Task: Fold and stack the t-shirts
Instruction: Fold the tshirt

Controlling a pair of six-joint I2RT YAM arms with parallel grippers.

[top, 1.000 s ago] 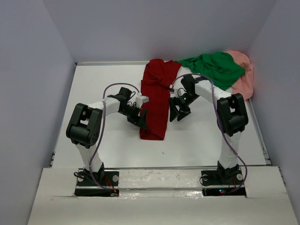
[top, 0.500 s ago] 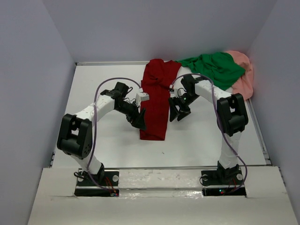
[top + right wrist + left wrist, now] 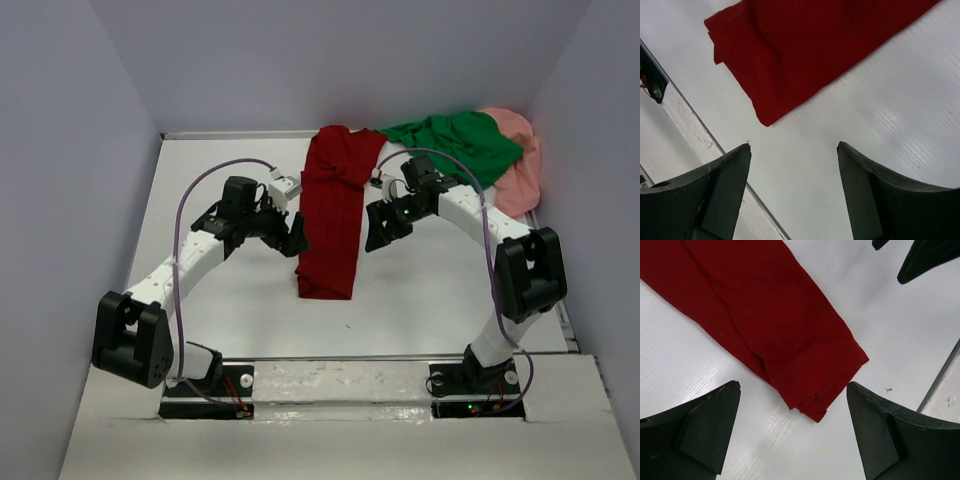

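The dark red t-shirt [image 3: 331, 210] lies folded in a long narrow strip down the middle of the table; its near end shows in the left wrist view [image 3: 790, 335] and the right wrist view [image 3: 805, 50]. The bright green t-shirt [image 3: 455, 145] lies crumpled at the back right, partly over the salmon pink t-shirt [image 3: 520, 165] in the corner. My left gripper [image 3: 296, 232] is open and empty just left of the red strip. My right gripper [image 3: 376, 228] is open and empty just right of it. Both hover above the table.
The white table [image 3: 230, 290] is walled by grey panels on three sides. A metal rail [image 3: 400, 357] runs along its near edge, also seen in the right wrist view [image 3: 695, 125].
Both grippers have drawn up and back toward the far side. The left arm has swung outward to the left. The red strip stays flat.
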